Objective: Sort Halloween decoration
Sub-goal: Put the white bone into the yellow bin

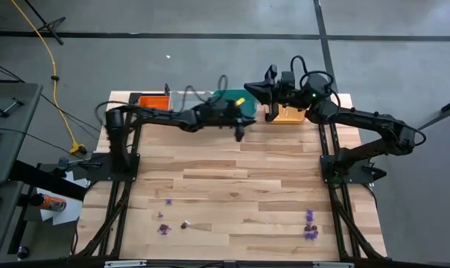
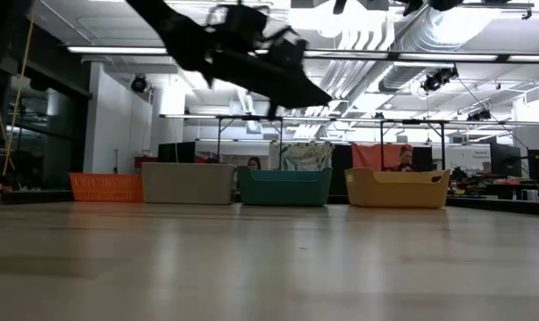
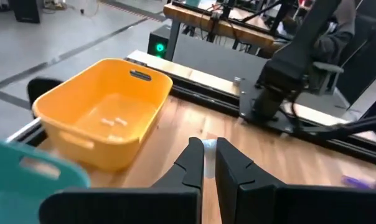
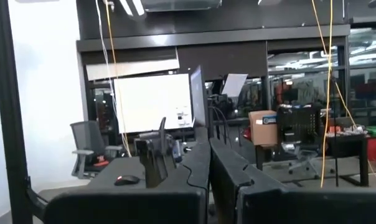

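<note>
The left tool (image 1: 239, 136) hung clenched and empty just off the front of the green tray (image 1: 235, 102), with the yellow tray (image 3: 101, 111) close beside it and a couple of pale specks lying on that tray's floor, so some sorting looked done there, though what the specks were I could not tell. The right tool (image 1: 249, 87) was also clenched on nothing, raised above the back row of trays and aimed out at the room beyond the desk (image 1: 232, 186). And the Halloween decoration (image 1: 310, 225)? Well away from both tools, down at the desk's near edge: a purple cluster on the right arm's side, and a looser scatter of purple bits (image 1: 164, 229) with one dark piece (image 1: 185, 224) on the left arm's side. Judging by that, most of the job was still to do, since plenty of trinkets sat unsorted on bare wood. Whether the red tray (image 1: 153, 99) or grey tray (image 2: 187, 183) held anything could not be seen.
</note>
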Controlling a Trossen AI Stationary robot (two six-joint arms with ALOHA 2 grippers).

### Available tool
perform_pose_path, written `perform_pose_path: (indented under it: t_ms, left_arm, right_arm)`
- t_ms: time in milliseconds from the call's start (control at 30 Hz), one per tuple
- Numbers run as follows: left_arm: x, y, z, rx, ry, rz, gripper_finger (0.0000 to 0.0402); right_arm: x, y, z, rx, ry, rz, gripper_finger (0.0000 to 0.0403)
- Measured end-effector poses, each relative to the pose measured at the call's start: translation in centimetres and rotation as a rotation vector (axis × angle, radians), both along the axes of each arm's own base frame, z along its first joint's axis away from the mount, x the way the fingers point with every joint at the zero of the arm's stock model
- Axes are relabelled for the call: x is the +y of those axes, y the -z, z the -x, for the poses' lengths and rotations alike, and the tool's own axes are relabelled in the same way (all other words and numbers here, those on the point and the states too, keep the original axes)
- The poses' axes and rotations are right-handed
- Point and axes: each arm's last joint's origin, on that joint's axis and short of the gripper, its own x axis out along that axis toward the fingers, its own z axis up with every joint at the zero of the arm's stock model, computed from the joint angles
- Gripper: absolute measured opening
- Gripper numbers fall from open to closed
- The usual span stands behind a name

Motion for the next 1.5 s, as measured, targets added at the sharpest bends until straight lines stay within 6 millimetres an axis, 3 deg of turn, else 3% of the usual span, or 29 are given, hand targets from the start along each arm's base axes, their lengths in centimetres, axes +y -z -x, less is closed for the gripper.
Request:
perform_pose_path:
  t_ms: [267,467,800,1000,1400,1500]
  left_arm:
    - [2.6,1.2,-6.7,-0.013,-0.060,-0.230,0.0010]
    - [4.4,2.1,-9.6,-0.013,-0.130,-0.345,0.0023]
    - [6.3,3.2,-9.5,0.054,-0.304,-0.272,0.0030]
    - [6.9,3.3,-9.3,0.058,-0.267,-0.274,0.0037]
    - [5.8,2.8,-9.6,0.039,-0.235,-0.279,0.0149]
    - [5.6,1.3,-8.8,0.112,-0.217,-0.254,0.0168]
  right_arm:
    - [0.0,0.0,0.0,0.002,-0.006,-0.018,0.0000]
    - [0.0,0.0,0.0,0.001,-0.010,-0.029,0.0000]
    - [0.0,0.1,0.0,0.002,-0.009,-0.029,0.0000]
    - [0.0,0.1,0.0,0.002,-0.009,-0.029,0.0000]
    - [0.0,0.1,0.0,0.002,-0.008,-0.030,0.0000]
    - [0.0,0.1,0.0,0.001,-0.008,-0.030,0.0000]
